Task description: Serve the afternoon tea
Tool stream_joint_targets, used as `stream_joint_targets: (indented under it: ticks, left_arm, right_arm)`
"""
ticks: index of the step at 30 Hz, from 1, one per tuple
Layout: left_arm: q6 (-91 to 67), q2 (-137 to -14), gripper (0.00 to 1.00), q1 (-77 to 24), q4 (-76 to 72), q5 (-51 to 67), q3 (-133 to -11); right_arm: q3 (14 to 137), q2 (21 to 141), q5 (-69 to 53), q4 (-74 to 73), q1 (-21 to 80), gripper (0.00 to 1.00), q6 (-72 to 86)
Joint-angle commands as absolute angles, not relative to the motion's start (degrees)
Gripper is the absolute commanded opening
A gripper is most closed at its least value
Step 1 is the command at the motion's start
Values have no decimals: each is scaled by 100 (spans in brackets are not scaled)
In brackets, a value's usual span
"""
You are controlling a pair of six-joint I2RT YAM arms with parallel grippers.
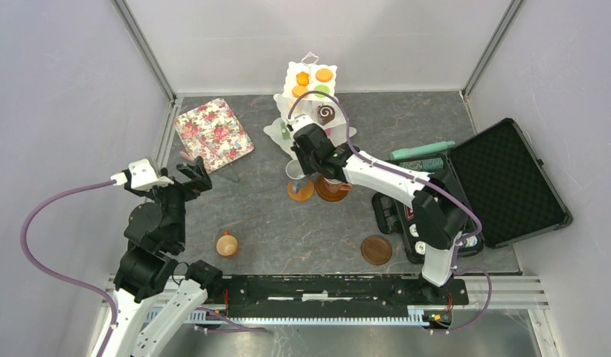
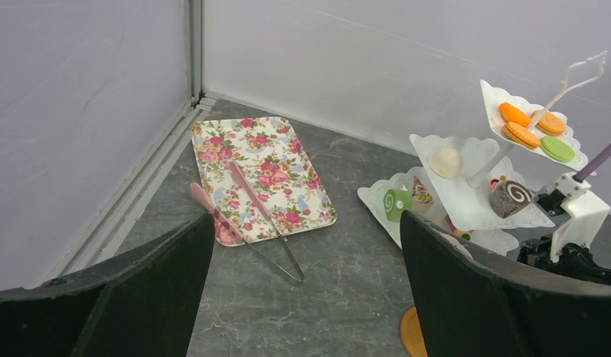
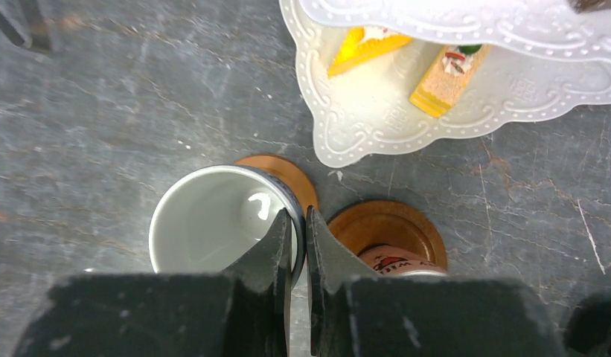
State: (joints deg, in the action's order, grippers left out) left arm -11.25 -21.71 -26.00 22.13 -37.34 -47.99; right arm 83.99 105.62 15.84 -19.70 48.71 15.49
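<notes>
The white three-tier stand (image 1: 309,89) with toy cakes stands at the back; its bottom tier (image 3: 376,111) shows in the right wrist view. My right gripper (image 1: 308,165) (image 3: 298,223) is shut on the rim of a white mug (image 3: 205,223) (image 1: 295,172), which is over an orange saucer (image 3: 291,172) (image 1: 301,192). A second mug (image 3: 395,262) sits on the saucer (image 3: 384,223) (image 1: 333,190) beside it. A third small mug (image 1: 227,244) stands on the table at front left. An empty brown saucer (image 1: 376,250) lies at front right. My left gripper (image 1: 194,172) (image 2: 306,219) is open and empty.
A floral tray (image 1: 213,134) (image 2: 261,167) lies at back left with pink-handled tongs (image 2: 265,223) over its near edge. An open black case (image 1: 481,186) stands at the right with a green tool (image 1: 423,151) beside it. Walls close the cell on three sides.
</notes>
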Motion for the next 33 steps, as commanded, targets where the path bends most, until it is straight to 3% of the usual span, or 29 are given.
stream_joint_targets:
  ticks: [1, 26, 33]
  left_arm:
    - [-1222, -2270, 100, -2541, 1925, -3718, -4799]
    - [-1239, -2246, 100, -2531, 1915, -3674, -4791]
    - [-1239, -2246, 100, -2532, 1916, -3648, -4790]
  right_arm:
    - [8712, 10732, 1390, -1903, 4791, 0, 1247]
    - [8137, 10835, 1163, -1271, 4769, 0, 1140]
    - [8011, 10719, 1190, -1286, 4766, 18, 1108]
